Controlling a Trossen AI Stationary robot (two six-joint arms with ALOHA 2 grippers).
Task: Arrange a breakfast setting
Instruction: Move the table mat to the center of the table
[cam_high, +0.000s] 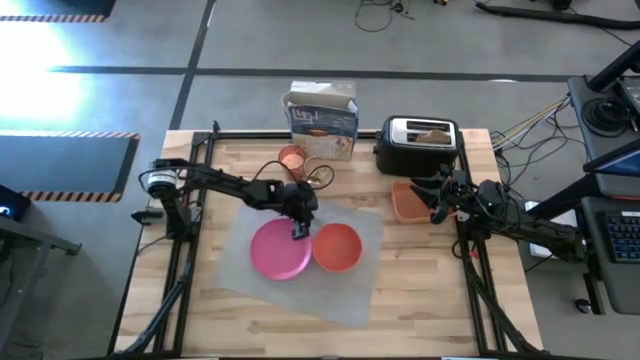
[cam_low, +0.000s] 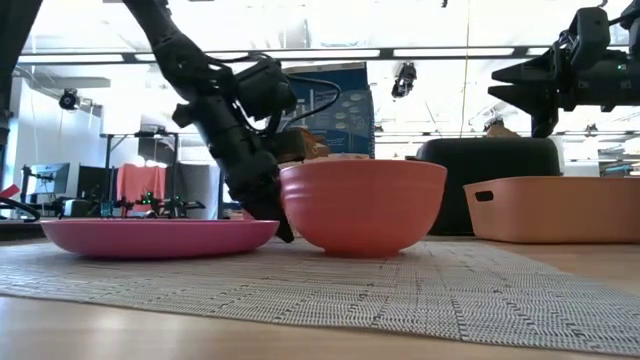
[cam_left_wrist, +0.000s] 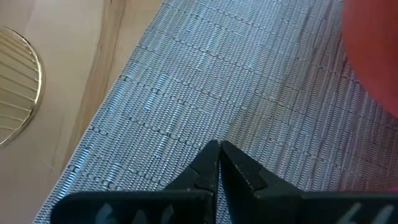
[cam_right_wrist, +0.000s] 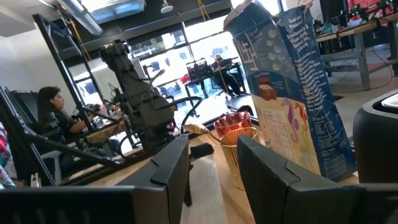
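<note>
Left end effector (cam_high: 299, 232) is down on the placemat (cam_high: 350, 285), fingers pinched closed on nothing, wedged between plate (cam_high: 277, 250) and bowl (cam_high: 338, 247). Right end effector (cam_high: 437, 205) hovers over the tray (cam_high: 407, 207), fingers spread open. A carton (cam_right_wrist: 292, 93) stands on the counter (cam_high: 420, 290); its print is unreadable.
</note>
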